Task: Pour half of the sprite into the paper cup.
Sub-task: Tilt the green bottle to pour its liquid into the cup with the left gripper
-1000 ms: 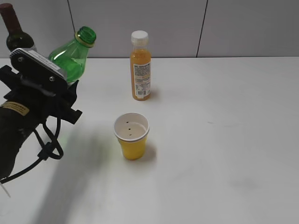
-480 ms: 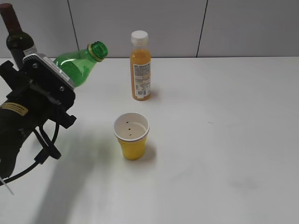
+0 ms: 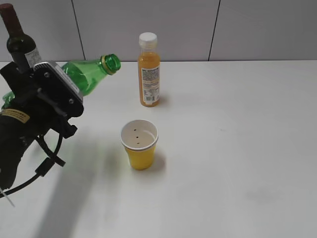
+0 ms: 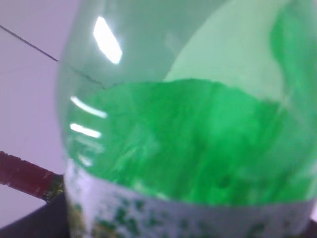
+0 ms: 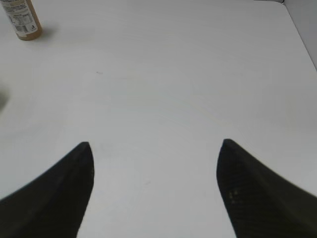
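The sprite bottle is green, uncapped, and tilted far over with its open neck pointing right, up and to the left of the paper cup. My left gripper is shut on its body; the fingertips are hidden behind the wrist. The bottle fills the left wrist view, showing its white-green label and the liquid. The yellow paper cup stands upright at the table's middle, white inside, apparently empty. My right gripper is open and empty over bare table; it is out of the exterior view.
An orange juice bottle with a white cap stands behind the cup; its base shows in the right wrist view. A dark wine bottle stands at the back left behind my left arm, and its neck shows in the left wrist view.
My left gripper has tipped the sprite bottle further over, and its neck has moved right and down toward the cup. The cup and the other bottles have not moved.
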Available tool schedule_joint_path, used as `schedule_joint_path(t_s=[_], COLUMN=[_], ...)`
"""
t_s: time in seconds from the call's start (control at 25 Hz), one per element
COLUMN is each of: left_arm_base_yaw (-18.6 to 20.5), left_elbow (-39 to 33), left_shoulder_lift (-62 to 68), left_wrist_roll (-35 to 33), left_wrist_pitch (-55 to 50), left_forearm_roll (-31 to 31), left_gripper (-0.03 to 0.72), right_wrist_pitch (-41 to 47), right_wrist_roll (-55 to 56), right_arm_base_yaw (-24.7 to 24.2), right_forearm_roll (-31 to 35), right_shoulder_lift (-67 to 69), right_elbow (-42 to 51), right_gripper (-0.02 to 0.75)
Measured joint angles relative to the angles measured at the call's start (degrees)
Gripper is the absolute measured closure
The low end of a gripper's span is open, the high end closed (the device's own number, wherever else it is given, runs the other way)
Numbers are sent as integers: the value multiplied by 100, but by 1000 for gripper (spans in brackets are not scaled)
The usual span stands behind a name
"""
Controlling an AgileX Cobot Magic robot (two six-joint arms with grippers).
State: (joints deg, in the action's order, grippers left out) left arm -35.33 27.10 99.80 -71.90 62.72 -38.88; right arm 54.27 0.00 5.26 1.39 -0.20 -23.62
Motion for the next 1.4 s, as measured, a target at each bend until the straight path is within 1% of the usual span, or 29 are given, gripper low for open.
schedule_joint_path(t_s=[0.48,0.68,0.84,1.0,1.28,1.4], left_arm_base_yaw=[-26,-26,-26,-56,-335,-359], left_elbow=[-4,-90,-301,-345,-345,-340], left_shoulder_lift=[45,60,64,101,527,684], left_wrist_roll=[-717,-777,-777,-782,-999,-1038], left_wrist_pitch=[130,343,343,343,368,368], left_forearm_roll=[-128,-141,-119,-75,-42,-45], left_gripper=[209,209,209,209,209,209], right_wrist_pitch=[0,0,0,0,0,0], right_wrist_roll=[0,0,0,0,0,0], right_arm_base_yaw=[0,0,0,0,0,0], right_forearm_roll=[0,0,0,0,0,0], right_shoulder_lift=[0,0,0,0,0,0], right_elbow=[0,0,0,0,0,0], right_gripper=[155,155,154,154,155,155])
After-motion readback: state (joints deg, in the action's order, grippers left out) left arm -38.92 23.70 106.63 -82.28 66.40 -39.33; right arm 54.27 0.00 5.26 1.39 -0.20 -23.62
